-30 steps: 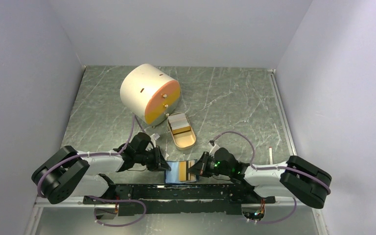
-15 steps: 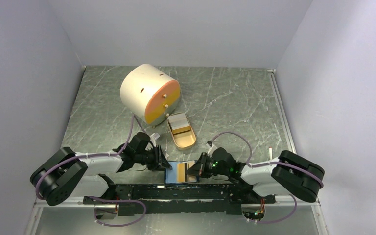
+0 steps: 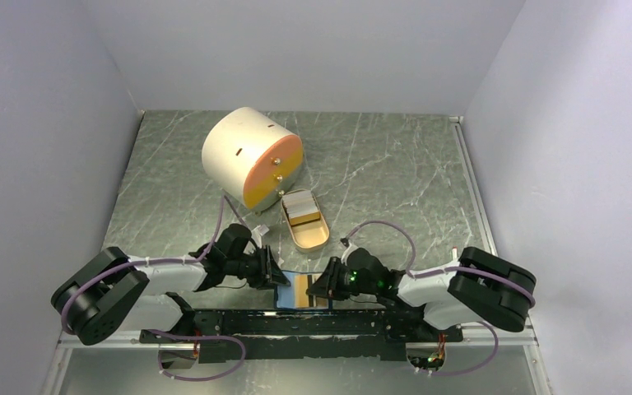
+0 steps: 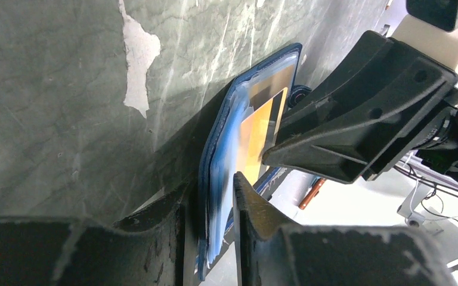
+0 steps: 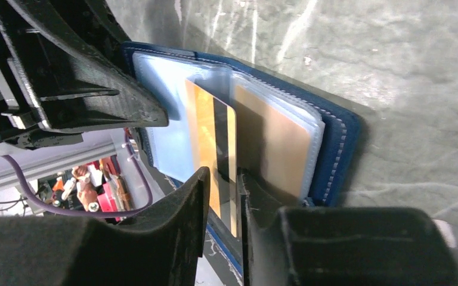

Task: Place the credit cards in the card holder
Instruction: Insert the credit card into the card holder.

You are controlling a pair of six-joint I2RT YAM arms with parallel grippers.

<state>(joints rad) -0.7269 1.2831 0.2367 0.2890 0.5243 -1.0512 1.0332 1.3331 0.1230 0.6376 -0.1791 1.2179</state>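
Observation:
The dark blue card holder (image 3: 292,290) lies open at the table's near edge between both grippers. My left gripper (image 4: 212,185) is partly open around its left flap (image 4: 223,155). A gold card with a black stripe (image 5: 212,137) sits partly inside a clear sleeve of the card holder (image 5: 340,143). My right gripper (image 5: 223,174) stands open around the card's near end, with a gap beside the card. In the top view the left gripper (image 3: 278,276) and right gripper (image 3: 317,288) nearly meet over the holder. More credit cards (image 3: 300,207) lie stacked in a tan oval dish (image 3: 317,239).
A big cream cylinder with an orange face (image 3: 247,152) stands at the back left, close behind the dish. The table's near edge and the black arm rail (image 3: 296,322) run directly below the holder. Grey walls enclose the table.
My right gripper has slid left over the holder and its jaws have parted from the card. The left gripper has stayed on the flap, its jaws a little wider.

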